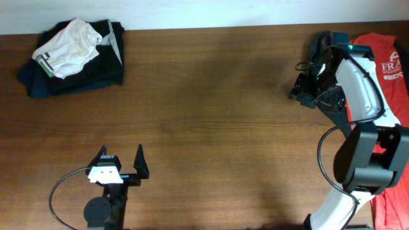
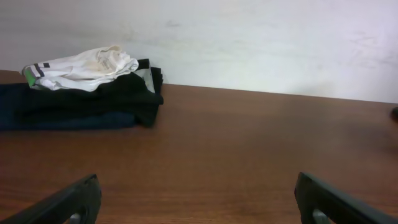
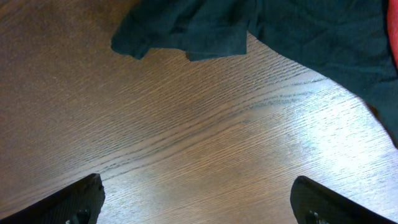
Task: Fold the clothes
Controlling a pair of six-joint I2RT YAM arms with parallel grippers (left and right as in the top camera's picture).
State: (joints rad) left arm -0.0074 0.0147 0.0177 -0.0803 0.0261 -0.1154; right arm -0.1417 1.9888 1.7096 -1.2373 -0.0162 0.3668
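Note:
A stack of folded clothes (image 1: pixel 73 57), dark garments with a white one (image 1: pixel 67 46) on top, lies at the table's far left; it also shows in the left wrist view (image 2: pixel 87 93). A dark teal garment (image 3: pixel 292 31) lies at the far right, partly under my right arm (image 1: pixel 358 83). A red shirt (image 1: pixel 390 70) with white print lies along the right edge. My right gripper (image 3: pixel 196 202) is open and empty over bare wood just short of the teal garment. My left gripper (image 2: pixel 196 202) is open and empty at the near left (image 1: pixel 121 163).
The brown wooden table (image 1: pixel 211 121) spans the view. A pale wall (image 2: pixel 249 43) runs behind its far edge. The right arm's base (image 1: pixel 367 160) stands at the near right beside the red shirt.

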